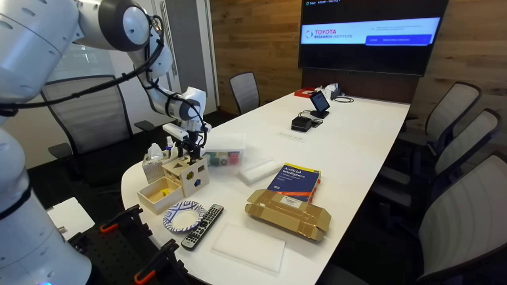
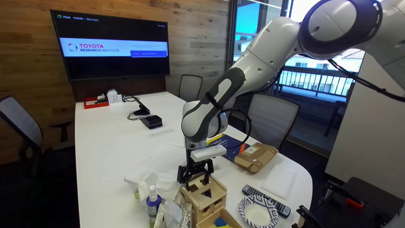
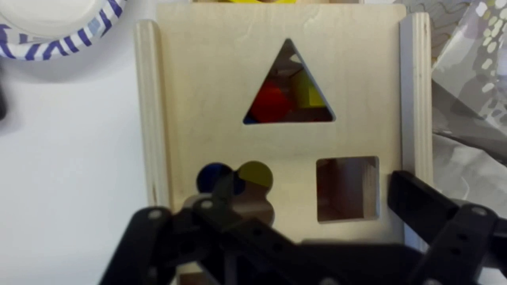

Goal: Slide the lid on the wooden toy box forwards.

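Flat pale-wood lid (image 3: 208, 99): topped the cubic pale-wood box (image 1: 190, 185)
Black claw (image 3: 311, 181): you held it spread (over the lid)

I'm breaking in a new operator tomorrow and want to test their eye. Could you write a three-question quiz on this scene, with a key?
1. True or false: look at the gripper; it is fully shut.
2. Which shape is cut into the lid of the toy box? A) star B) triangle C) crescent
3. Short answer: which two bright colours show inside the shallow tray?

Key
1. False; it is open.
2. B
3. Blue and yellow.
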`<state>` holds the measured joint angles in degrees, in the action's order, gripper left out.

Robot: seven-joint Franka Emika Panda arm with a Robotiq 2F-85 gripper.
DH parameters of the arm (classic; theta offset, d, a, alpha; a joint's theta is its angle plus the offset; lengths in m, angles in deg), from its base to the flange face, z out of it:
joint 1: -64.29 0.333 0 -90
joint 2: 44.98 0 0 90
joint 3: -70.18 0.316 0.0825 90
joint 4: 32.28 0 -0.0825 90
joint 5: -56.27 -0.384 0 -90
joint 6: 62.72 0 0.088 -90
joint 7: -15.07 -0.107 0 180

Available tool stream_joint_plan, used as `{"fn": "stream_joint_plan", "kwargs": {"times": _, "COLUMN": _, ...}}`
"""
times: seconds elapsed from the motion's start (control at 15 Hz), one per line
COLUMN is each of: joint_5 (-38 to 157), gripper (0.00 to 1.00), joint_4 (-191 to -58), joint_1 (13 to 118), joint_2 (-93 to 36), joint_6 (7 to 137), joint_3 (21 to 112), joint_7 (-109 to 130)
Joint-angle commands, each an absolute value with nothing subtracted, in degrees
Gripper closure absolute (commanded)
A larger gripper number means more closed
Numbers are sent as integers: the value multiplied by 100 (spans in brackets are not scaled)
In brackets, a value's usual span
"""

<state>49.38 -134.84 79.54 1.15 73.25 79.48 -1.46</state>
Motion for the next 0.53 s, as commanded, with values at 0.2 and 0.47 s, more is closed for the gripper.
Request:
{"fn": "stream_joint_plan", "kwargs": {"times": 0.2, "joint_5": 4610, "gripper": 0, "joint_4": -13533, "joint_1": 7742, "joint_2": 16, "joint_6": 6741, "joint_3": 8130, "joint_7": 258}}
{"fn": "stream_joint_plan", "kwargs": {"times": 0.47, "joint_5": 4539, "gripper": 0, "joint_4": -13527, "joint_1": 7716, "joint_2": 25, "joint_6": 6537, "joint_3": 8174, "joint_7": 345}}
